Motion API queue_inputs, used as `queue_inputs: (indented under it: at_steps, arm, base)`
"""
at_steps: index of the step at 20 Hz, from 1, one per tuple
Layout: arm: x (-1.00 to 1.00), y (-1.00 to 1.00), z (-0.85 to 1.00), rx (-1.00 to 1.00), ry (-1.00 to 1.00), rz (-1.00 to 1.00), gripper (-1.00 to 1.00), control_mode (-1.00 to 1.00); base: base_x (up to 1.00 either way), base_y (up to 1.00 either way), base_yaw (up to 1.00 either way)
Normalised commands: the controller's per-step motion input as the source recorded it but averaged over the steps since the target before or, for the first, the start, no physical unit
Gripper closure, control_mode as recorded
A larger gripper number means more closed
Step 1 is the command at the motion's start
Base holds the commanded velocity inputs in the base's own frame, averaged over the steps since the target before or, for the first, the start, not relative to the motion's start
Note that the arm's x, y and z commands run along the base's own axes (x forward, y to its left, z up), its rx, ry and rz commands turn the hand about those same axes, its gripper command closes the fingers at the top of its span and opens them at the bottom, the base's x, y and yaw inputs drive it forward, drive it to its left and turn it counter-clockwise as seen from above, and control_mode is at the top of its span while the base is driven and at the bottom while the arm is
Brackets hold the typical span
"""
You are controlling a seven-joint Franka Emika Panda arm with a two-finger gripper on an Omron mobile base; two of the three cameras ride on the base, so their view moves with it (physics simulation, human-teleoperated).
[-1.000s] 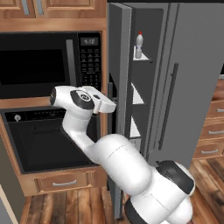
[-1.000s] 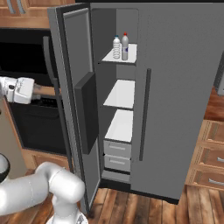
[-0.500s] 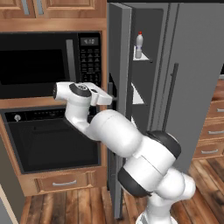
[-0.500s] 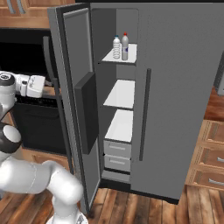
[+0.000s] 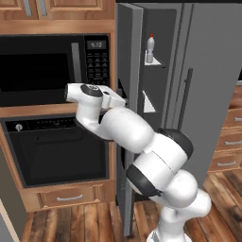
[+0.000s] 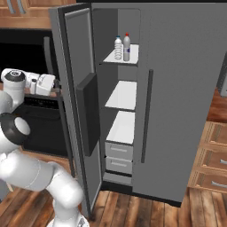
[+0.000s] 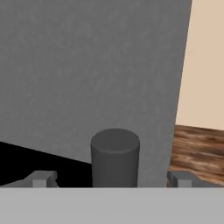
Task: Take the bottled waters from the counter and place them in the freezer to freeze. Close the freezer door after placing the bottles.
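Two bottles (image 6: 122, 48) stand upright side by side on the top shelf (image 6: 120, 56) of the freezer (image 6: 119, 111), red cap just right of the pale one, so only the door-closing step is left. In the left base view one bottle (image 5: 150, 48) shows past the door edge. Freezer door (image 6: 80, 111) stands swung wide, black panel facing inward. Gripper (image 7: 109, 178) sits on the door's outer side, between door and oven (image 5: 54, 151), fingers spread wide, holding nothing. Hand view: grey door face close ahead, dark bar handle (image 7: 115, 156) end-on between the tips, apparently not touched, though contact is hard to judge from this angle.

To do it well: no grasp needed. Press flat on the outer face near the free edge, away from the hinge, for leverage. Keep the spread fingers straddling or beside the handle so they don't snag on it. Push along the door's arc, not straight in. Elbow is folded tight near the door edge in the left base view; watch that it clears as the door swings. Follow through until it seats flush with the right door (image 6: 186, 97).
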Motion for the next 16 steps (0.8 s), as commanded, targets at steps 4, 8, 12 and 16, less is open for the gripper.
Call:
queue_inputs:
  at_steps: [4,8,12,16]
  arm:
    - [0.27,-0.72,-0.06,0.00,0.00,0.03,-1.00,-1.00]
    - [0.19,-0.98,-0.10,0.01,0.00,0.13,-1.00,-1.00]
    - [0.26,-1.00,-0.17,0.02,0.00,0.17,-1.00,-1.00]
    - [0.21,-1.00,-0.19,0.03,0.00,0.21,-1.00,-1.00]
  base:
    - [0.00,0.00,0.00]
    - [0.00,0.00,0.00]
    - [0.00,0.00,0.00]
    - [0.00,0.00,0.00]
